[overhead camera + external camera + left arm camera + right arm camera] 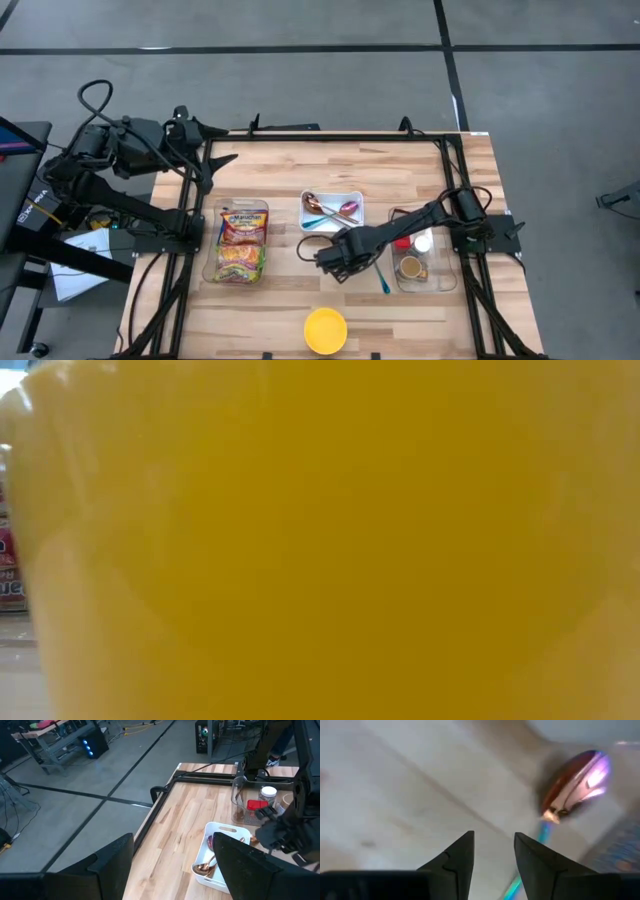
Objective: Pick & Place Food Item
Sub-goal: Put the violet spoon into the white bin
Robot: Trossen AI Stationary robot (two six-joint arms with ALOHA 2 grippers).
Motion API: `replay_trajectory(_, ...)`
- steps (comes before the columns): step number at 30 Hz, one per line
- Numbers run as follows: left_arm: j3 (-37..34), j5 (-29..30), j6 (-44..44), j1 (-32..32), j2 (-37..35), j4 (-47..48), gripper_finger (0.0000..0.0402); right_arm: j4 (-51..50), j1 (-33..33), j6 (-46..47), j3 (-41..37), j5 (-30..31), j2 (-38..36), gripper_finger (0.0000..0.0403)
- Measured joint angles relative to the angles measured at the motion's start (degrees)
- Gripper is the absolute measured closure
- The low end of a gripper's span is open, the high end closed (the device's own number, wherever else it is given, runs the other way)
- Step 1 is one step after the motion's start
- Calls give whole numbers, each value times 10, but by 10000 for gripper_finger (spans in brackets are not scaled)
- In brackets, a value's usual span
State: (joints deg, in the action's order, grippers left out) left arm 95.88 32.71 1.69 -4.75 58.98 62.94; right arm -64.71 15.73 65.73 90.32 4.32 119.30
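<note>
Noodle packets [243, 240] lie flat in a clear bin [212, 262] at the table's left. My right gripper [335, 264] points down over bare wood at mid-table, just in front of a white tray [333, 196] of spoons; its fingers [492, 852] stand a little apart with nothing between the tips. A spoon [575, 782] with a teal handle [384, 281] lies on the table beside it. My left gripper [215, 160] hangs open [172, 840] above the far left corner.
A yellow bowl [325, 330] stands at the near edge and fills the low view [320, 540]. A clear container [445, 283] with a cup and jars sits at the right. Black rails [330, 135] frame the table.
</note>
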Motion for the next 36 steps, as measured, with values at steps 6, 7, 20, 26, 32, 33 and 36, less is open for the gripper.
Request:
replay_trajectory(6, 0, 0, 0, 0, 0, 0, 137, -39, -6, 4, 0, 21, 0, 270)
replay_trajectory(7, 0, 0, 0, 0, 0, 0, 137, -41, -8, 3, 0, 22, 0, 270)
replay_trajectory(20, 0, -14, 1, 0, 0, 0, 137, -39, 16, 55, -28, 21, 1, 270)
replay_trajectory(26, 0, -16, -1, 0, 0, 0, 137, -42, 31, 78, -51, 2, 1, 270)
replay_trajectory(32, 0, -18, 1, 0, 0, 0, 137, -12, 33, 63, -72, 3, 1, 270)
replay_trajectory(33, 0, -24, 1, 0, 0, 0, 137, -9, 33, 63, -78, 2, 1, 270)
replay_trajectory(36, 0, -28, 2, 0, 0, 0, 137, -14, 33, 63, -82, 1, 1, 270)
